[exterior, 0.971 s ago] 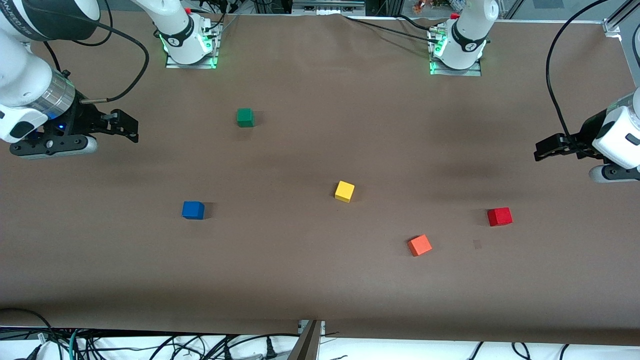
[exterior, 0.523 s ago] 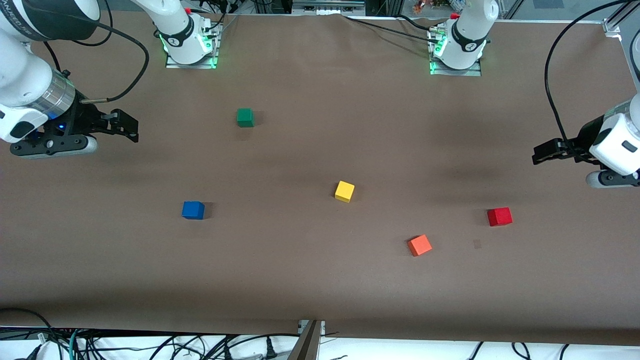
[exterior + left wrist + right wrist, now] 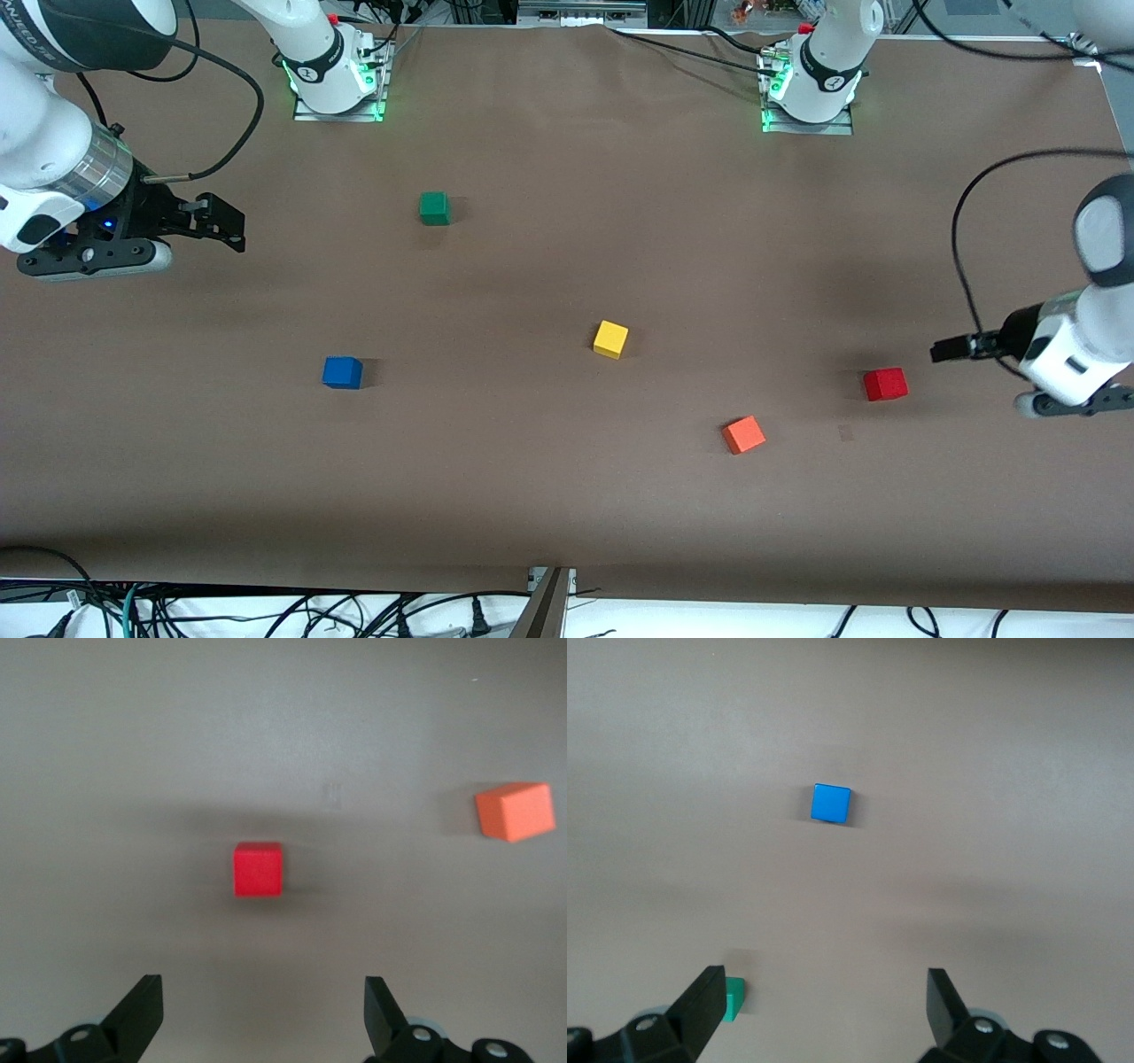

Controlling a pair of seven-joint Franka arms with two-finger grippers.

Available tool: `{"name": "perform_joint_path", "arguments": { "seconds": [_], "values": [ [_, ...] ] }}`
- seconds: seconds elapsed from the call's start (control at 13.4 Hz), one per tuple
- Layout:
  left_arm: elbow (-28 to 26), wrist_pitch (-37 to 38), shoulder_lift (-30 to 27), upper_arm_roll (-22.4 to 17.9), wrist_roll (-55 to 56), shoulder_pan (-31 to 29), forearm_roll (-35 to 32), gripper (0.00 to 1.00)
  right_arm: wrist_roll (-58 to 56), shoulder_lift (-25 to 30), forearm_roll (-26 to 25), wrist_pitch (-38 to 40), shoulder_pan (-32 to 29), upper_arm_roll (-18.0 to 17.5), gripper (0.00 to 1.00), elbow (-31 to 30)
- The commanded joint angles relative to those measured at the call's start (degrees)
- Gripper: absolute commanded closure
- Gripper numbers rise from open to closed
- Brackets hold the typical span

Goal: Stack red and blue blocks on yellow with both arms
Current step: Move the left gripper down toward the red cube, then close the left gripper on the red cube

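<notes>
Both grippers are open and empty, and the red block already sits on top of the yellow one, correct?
Not quite. The red block lies on the table, apart from the yellow block, as the front view shows. The left gripper and right gripper are open and empty.

No legible text or labels.

table [image 3: 549, 496]: you've got a matt brown cover, kinda paper-like
red block [image 3: 885, 384], blue block [image 3: 342, 372], yellow [image 3: 610, 338]: plain matt faces
arms [image 3: 53, 142]: glossy white shells
</notes>
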State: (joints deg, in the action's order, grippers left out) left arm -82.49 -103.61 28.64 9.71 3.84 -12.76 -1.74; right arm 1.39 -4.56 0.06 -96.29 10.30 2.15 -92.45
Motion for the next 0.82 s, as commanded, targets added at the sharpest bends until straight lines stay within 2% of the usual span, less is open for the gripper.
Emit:
{"name": "perform_joint_path", "arguments": {
  "seconds": [0.0,0.15,0.45,0.75],
  "values": [
    [1.8,-4.7,7.5,0.2,-1.1,-0.2,-0.6,0.00,-0.7,-0.4,-0.1,1.1,-0.4,-0.5,0.00,1.1],
    [-0.8,-11.1,10.3,0.1,-1.1,-0.8,-0.6,0.00,-0.7,-0.4,-0.1,1.1,-0.3,-0.5,0.00,1.1],
    [-9.3,-24.4,11.6,0.1,-1.1,-1.7,-1.3,0.00,-0.7,-0.4,-0.1,1.2,-0.2,-0.5,0.00,1.1],
    [-13.1,-28.5,12.2,0.1,-1.1,-1.9,-3.5,0.00,-0.7,-0.4,-0.2,1.1,-0.2,-0.6,0.00,1.1]
  ]
}}
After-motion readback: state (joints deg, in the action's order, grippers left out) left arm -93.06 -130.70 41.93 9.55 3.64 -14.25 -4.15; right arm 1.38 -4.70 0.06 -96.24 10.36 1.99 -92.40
